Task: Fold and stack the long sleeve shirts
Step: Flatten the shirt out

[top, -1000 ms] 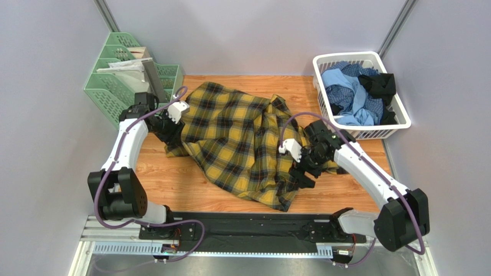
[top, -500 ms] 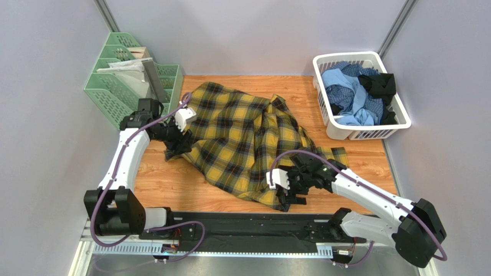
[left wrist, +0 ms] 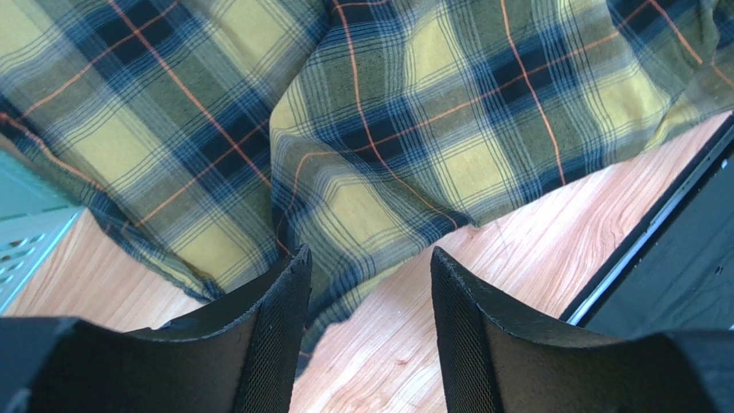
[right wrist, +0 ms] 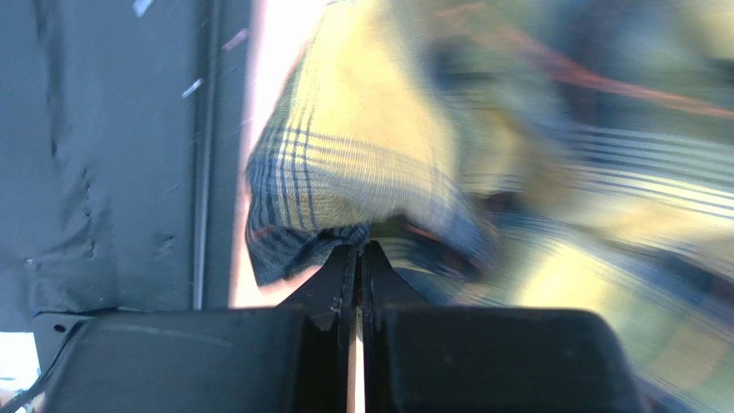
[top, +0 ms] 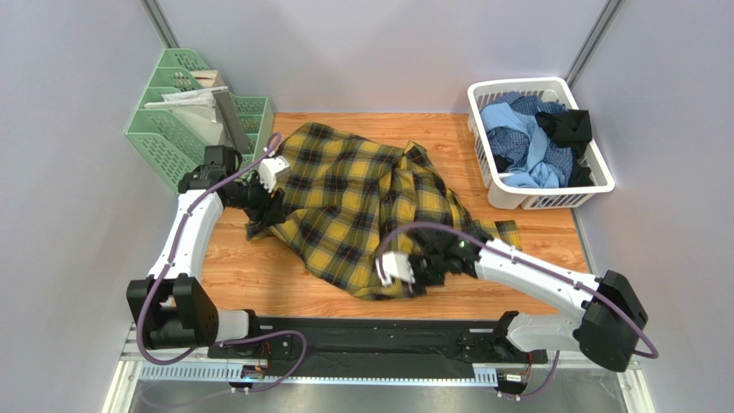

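The mustard-yellow and black plaid shirt [top: 353,198] lies crumpled and spread across the wooden table. My left gripper [top: 263,212] hovers open over the shirt's left edge. In the left wrist view its jaws [left wrist: 369,267] frame plaid cloth [left wrist: 388,129] and bare wood, with nothing between them. My right gripper [top: 411,282] is low at the shirt's near hem. The right wrist view shows its jaws [right wrist: 359,249] shut, with a fold of plaid cloth [right wrist: 362,163] pinched at their tips. Other long sleeve shirts [top: 525,142], light blue and black, are piled in the basket.
A white laundry basket [top: 551,201] stands at the back right. A green file organiser [top: 185,120] with papers sits at the back left, close to my left arm. The black base rail [top: 362,331] runs along the near table edge just below the shirt's hem.
My right arm swung from the shirt's right side to its near hem, shut there, and the hem corner has shifted left. My left gripper moved slightly along the left edge and stays open.
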Robot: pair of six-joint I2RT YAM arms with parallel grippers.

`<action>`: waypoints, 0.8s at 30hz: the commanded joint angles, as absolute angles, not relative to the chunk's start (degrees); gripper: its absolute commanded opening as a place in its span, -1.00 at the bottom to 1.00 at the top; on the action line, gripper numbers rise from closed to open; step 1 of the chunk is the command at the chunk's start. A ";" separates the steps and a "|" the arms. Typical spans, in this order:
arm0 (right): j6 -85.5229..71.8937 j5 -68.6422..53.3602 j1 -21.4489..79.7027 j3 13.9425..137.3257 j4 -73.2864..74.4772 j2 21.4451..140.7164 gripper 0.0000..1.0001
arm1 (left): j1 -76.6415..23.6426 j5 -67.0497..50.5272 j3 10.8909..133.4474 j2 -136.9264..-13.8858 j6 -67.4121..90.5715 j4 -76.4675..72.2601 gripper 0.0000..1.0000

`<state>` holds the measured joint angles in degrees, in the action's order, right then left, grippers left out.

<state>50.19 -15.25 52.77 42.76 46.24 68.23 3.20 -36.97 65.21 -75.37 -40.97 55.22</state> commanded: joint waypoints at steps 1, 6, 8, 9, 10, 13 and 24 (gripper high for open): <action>46.50 -18.01 44.06 66.66 42.54 76.59 -1.00 | 5.62 -39.37 67.85 -74.97 -37.80 52.21 0.14; 43.78 -20.04 33.41 112.95 46.04 101.73 -1.00 | 6.33 -38.24 69.86 -77.34 -33.58 48.35 0.07; 42.72 -18.56 33.40 125.88 51.11 116.32 -0.88 | 6.42 -37.01 70.75 -79.27 -31.47 47.46 0.05; 41.76 -15.41 33.49 140.74 54.02 120.80 -0.68 | 6.50 -36.92 71.71 -79.97 -31.20 47.55 0.05; 39.49 -14.60 33.49 146.46 57.71 125.29 -0.09 | 6.59 -36.83 72.07 -80.94 -30.59 47.55 0.05; 35.97 -15.99 30.69 147.70 67.84 129.12 0.32 | 7.03 -36.39 72.25 -81.47 -29.88 47.64 0.08; 18.40 -27.42 21.97 90.36 46.86 100.46 0.02 | 6.94 -37.53 66.62 -81.83 -29.97 43.86 0.08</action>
